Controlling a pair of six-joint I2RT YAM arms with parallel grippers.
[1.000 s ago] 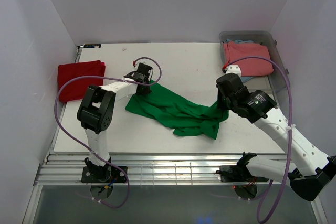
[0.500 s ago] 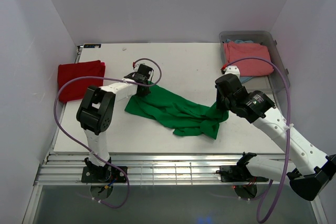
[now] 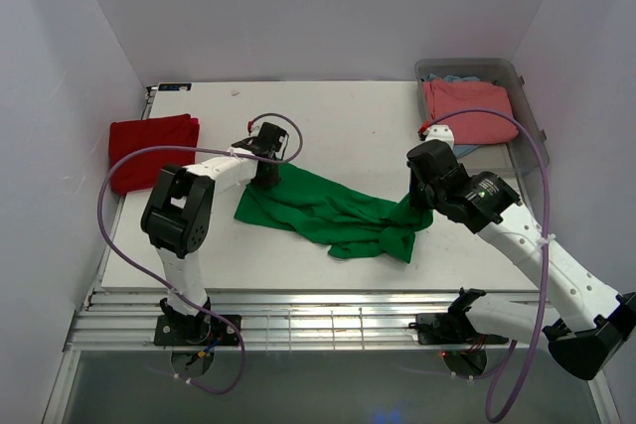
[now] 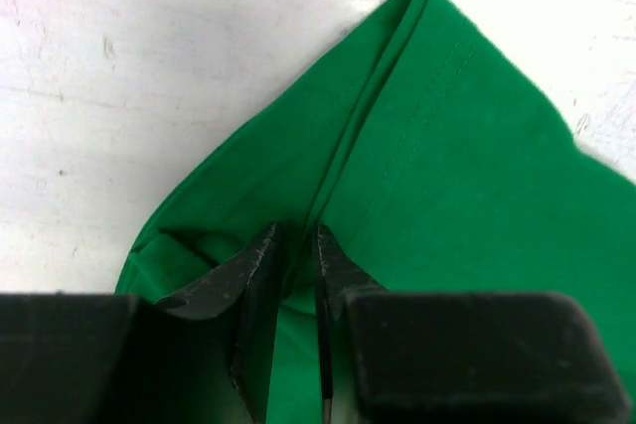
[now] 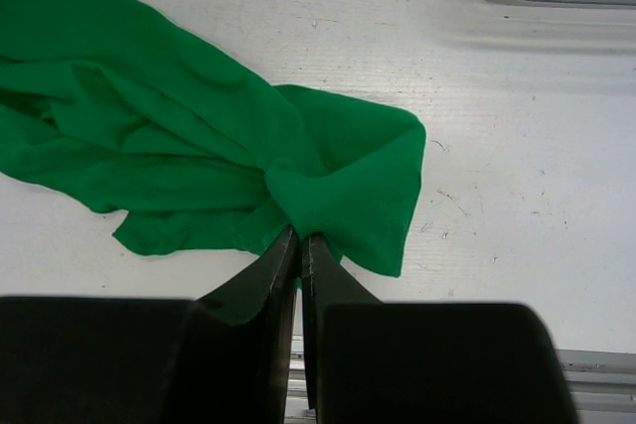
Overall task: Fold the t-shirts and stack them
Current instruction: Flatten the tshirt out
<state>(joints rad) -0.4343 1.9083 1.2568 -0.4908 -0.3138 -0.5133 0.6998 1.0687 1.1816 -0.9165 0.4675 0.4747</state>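
- The green t-shirt (image 3: pixel 333 211) lies near the middle of the table (image 3: pixel 358 126), rumpled into a long band. In the top view its long axis runs from upper left to lower right, between the 2 grippers.
- The left gripper (image 4: pixel 295 240) pinches the shirt's upper-left end; its fingers are almost together, with a ridge of cloth between them. A folded, seamed edge runs away from the fingers to a point.
- The right gripper (image 5: pixel 298 240) clamps the lower-right end, fingers pressed together on a bunched fold. A loose flap hangs just beside them.
- There is bare table behind the shirt and in front of it. The near edge is close to the shirt's lower-right end.
- A folded red t-shirt (image 3: pixel 149 151) lies at the left edge, well apart.
- The clear bin (image 3: pixel 527 106) sits at the far right corner holding a salmon-pink t-shirt (image 3: pixel 467 111). Only a sliver of the light blue t-shirt (image 3: pixel 459 77) shows behind it.
- Neither sleeves nor collar of the green shirt can be made out, and the right arm covers part of its right end.
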